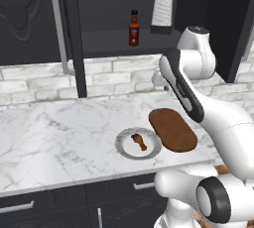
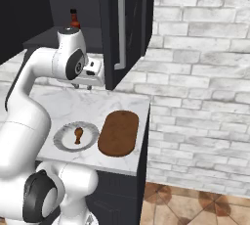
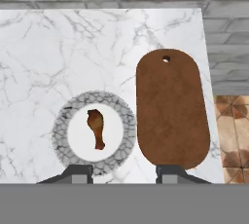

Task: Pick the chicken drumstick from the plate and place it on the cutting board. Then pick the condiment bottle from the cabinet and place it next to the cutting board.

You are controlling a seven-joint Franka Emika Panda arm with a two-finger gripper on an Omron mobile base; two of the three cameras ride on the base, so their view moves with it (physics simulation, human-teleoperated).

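The chicken drumstick (image 1: 139,141) (image 2: 78,134) (image 3: 96,126) lies in the white centre of the plate (image 1: 121,145) (image 2: 61,141) (image 3: 61,130). Right beside the plate is the bare brown cutting board (image 1: 172,129) (image 2: 118,132) (image 3: 170,111). The condiment bottle (image 1: 134,28) (image 2: 74,19) stands upright on the shelf of the open cabinet (image 1: 114,41). My gripper (image 2: 84,87) (image 3: 124,172) hangs high above the counter, over the plate and board, pointing down. Its fingers are apart and hold nothing.
A metal box grater (image 1: 162,6) stands on the shelf right of the bottle. The open cabinet door (image 2: 127,23) with its silver handle juts out beside my hand. The marble counter (image 1: 59,133) ends just right of the board; brick wall runs behind.
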